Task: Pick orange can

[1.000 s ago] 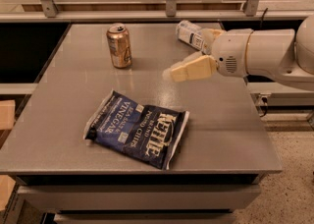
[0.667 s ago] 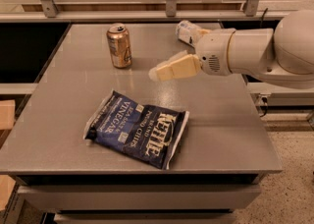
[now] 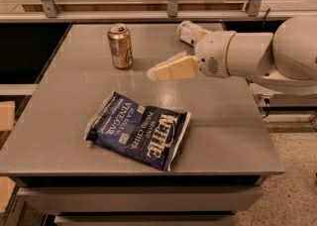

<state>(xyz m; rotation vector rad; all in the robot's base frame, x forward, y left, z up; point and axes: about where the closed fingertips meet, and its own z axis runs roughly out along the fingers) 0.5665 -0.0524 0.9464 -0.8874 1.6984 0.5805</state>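
End effector (image 3: 154, 73): carried leftward toward can (image 3: 120, 46) over last second; now poised above worktop (image 3: 237, 136), just right of can, apart from it. Nothing is seen held or touched. How far open: fully.

Gap to can is narrowed; approach judged under way, grasp not yet made.

Can is stood upright at back-left of worktop, unmoved.

Bag (image 3: 138, 136) is laid flat nearer front, unmoved, judged clear of path.

Bottle (image 3: 188, 31) is partly hidden behind arm (image 3: 247, 54) at back.
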